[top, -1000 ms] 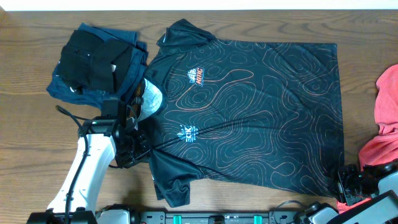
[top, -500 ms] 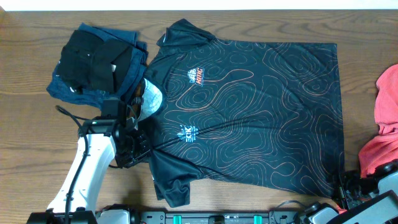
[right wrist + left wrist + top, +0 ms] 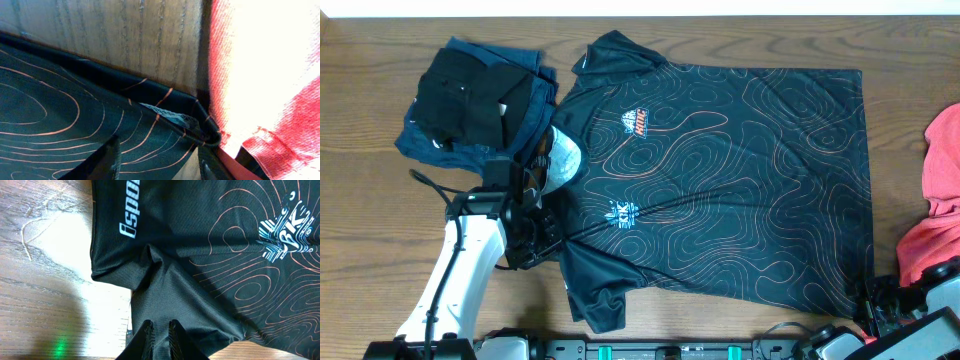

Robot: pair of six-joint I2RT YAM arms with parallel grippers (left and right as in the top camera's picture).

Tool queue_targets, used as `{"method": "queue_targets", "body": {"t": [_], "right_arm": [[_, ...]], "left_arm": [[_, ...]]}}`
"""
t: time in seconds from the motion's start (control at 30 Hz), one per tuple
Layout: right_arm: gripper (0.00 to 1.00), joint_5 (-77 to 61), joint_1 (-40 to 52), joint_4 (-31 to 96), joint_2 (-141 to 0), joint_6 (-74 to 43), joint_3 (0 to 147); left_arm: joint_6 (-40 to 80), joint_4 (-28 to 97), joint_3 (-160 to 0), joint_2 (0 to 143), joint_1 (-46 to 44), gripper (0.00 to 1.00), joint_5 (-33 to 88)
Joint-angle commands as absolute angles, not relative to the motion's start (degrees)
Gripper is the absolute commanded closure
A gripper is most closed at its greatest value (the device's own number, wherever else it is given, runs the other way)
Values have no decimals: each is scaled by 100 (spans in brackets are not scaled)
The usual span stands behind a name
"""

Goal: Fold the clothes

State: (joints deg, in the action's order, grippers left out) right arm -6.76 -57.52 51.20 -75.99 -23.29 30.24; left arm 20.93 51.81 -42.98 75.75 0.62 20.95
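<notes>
Wooden table (image 3: 380, 200) is carrying the black shirt (image 3: 740, 170), which is lying spread flat in the middle, with the collar to the left and the hem to the right. The left gripper (image 3: 160, 326) is hovering above the cloth at the near shoulder, just beside the sleeve (image 3: 592, 290). Its jaws are standing almost together with nothing between them. The right gripper (image 3: 160, 150) is standing over the near hem corner (image 3: 200, 127), with its jaws apart and clamping nothing. A red garment (image 3: 935, 240) is lying just beside this corner, and a dark pile (image 3: 470, 100) is sitting beyond the collar.

The step in hand seems to be taking the near edge for a first lengthwise fold. To do it well, the right jaws should be catching only the black hem, not the red cloth next to it. Both arms should then be lifting together, so that the edge is travelling straight and landing even.
</notes>
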Motion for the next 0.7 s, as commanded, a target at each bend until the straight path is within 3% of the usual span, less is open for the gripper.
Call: {"method": "queue_targets", "body": {"t": [0.0,0.03,0.23,0.3,0.67], "right_arm": [[67,-534,-5806,4941,-7609,-2379,2875],[77,-539,-5804,4877,-7609,-2377,2842],[88,-519,-5800,4790,-7609,-2375,2836],[97,-491,-5800,4733,-7609,-2375,2836],[99,-1619,-5798,5354,-7561,-1769,3577]], "left_arm": [[2040,5175,-4403,7581,56,86,2027],[2038,5175,-4403,7581,56,86,2027],[2038,5175,-4403,7581,56,86,2025],[2038,5175,-4403,7581,56,86,2025],[2038,5177,-4403,7581,56,85,2027]]}}
